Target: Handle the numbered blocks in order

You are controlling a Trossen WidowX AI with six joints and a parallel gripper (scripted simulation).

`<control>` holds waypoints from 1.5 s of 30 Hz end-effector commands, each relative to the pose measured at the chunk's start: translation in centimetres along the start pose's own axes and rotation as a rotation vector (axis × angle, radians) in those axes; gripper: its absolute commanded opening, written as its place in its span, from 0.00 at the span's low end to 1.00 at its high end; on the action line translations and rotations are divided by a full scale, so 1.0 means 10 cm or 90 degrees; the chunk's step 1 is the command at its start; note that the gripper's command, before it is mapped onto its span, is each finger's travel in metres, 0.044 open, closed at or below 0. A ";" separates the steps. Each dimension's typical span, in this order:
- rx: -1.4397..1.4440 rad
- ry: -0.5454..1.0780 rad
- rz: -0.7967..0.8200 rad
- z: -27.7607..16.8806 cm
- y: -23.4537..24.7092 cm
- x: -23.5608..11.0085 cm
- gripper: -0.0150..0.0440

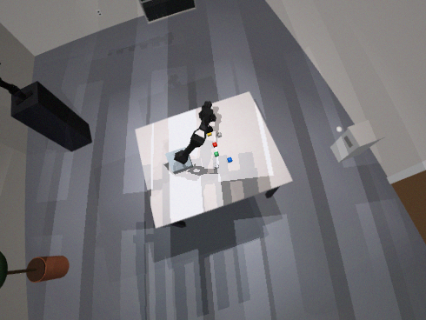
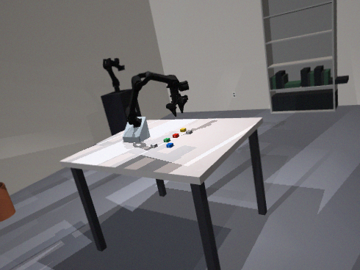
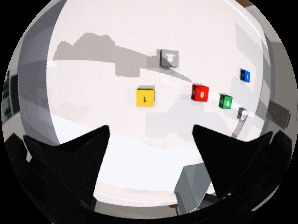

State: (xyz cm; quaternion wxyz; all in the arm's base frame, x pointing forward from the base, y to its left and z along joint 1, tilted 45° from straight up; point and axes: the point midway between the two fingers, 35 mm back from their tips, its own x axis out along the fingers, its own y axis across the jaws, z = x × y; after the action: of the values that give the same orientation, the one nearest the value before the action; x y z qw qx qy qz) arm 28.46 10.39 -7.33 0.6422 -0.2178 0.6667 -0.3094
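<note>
Several small blocks lie in a loose row on the white table (image 2: 224,141) (image 1: 254,126): a yellow block (image 3: 145,98) (image 2: 183,129) (image 1: 209,134), a grey block (image 3: 168,59) (image 2: 189,131) (image 1: 219,135), a red block (image 3: 200,92) (image 2: 175,135) (image 1: 215,144), a green block (image 3: 226,102) (image 2: 166,139) (image 1: 216,154), a blue block (image 3: 246,76) (image 2: 170,145) (image 1: 229,160) and a small pale block (image 3: 242,113) (image 2: 153,146). My gripper (image 3: 152,129) (image 2: 176,109) is open and empty. It hangs well above the table, near the yellow block. The digits are too small to read.
The arm's pale base (image 2: 135,132) (image 1: 178,163) stands on the table's left part. A black cabinet (image 2: 114,106) with a second arm (image 2: 112,70) stands behind the table. A shelf unit (image 2: 301,55) is at the back right.
</note>
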 end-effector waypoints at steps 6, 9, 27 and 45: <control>0.002 0.003 0.001 -0.01 0.01 0.00 0.93; 0.002 0.003 0.001 -0.01 0.01 0.00 0.93; 0.004 0.001 -0.001 0.86 -0.50 0.00 0.93; 0.002 0.001 0.005 0.93 -0.75 -0.01 0.93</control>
State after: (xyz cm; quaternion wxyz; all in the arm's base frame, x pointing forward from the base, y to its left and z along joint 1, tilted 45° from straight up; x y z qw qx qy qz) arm 36.45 5.35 -3.40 0.6413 -0.2162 0.6687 -0.3078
